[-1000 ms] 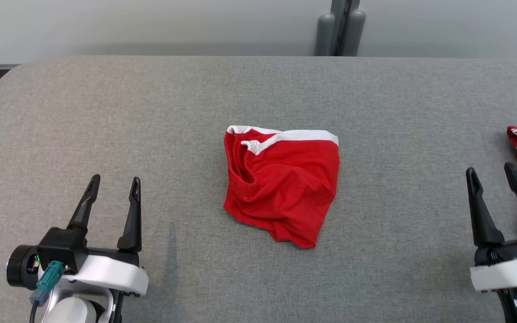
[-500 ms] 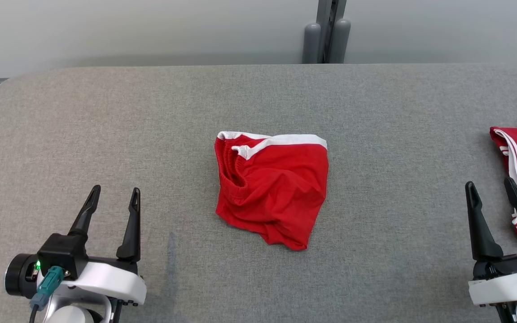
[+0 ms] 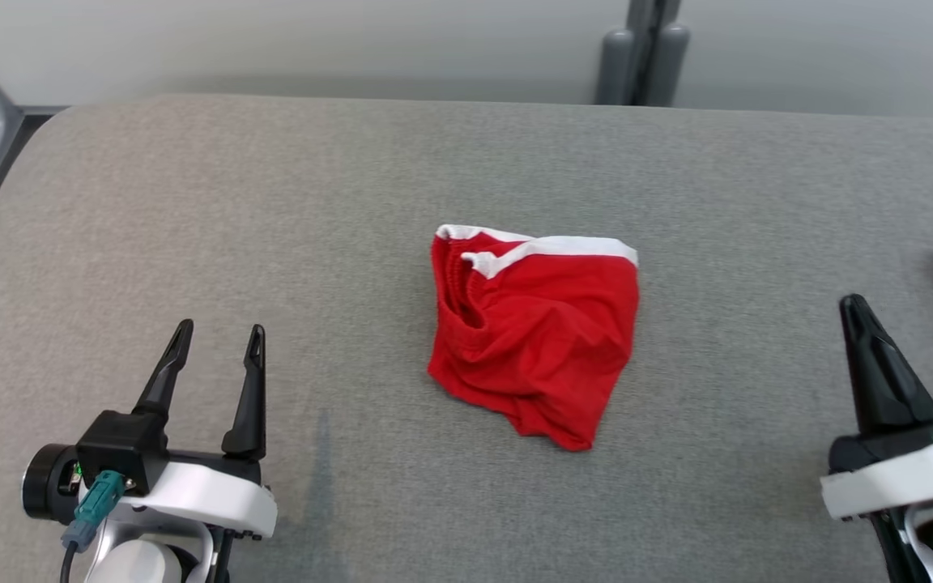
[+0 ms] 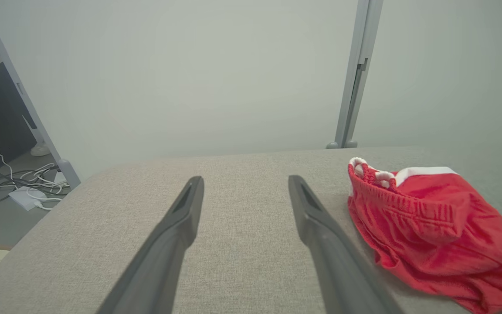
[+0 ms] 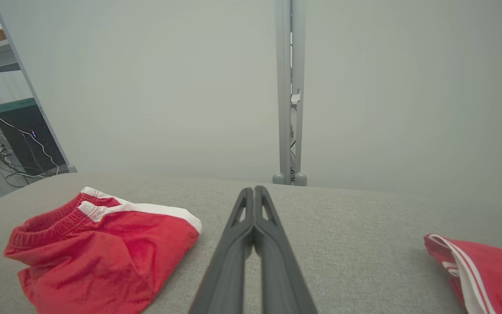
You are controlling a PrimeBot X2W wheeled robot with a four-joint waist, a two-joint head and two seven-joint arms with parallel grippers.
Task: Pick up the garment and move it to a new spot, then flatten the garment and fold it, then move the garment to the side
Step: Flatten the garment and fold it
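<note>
- Both arms wait at the near edge of the grey table [image 3: 191, 202], fingers pointing away across it and touching no cloth. To me it reads as a rest pose, 1 arm on each side of the work.
- The left gripper [image 3: 219, 330] has its 2 fingers spread with bare table between them, so it is ready to close but has nothing to close on.
- The right gripper [image 5: 254, 190] has its 2 fingers pressed together and holds nothing. It is about as near to the garment as the left one, so I can't guess which arm deals with it.
- Another cloth [image 5: 499, 270] lies at the far right of the table, well apart from the garment, the red shorts [image 3: 535, 332] in the middle, and off to the right of the right gripper.
- What I can see of it is red cloth with thin white stripes along a rounded, doubled-over edge. It lies low and folded flat, not bunched.
- The rest is cut off at the picture's edge, so I cannot tell whether it is neatly folded.
- The shorts are crumpled, with the elastic waist gaping to the left and a white band along the far edge. Neither gripper is near them.
</note>
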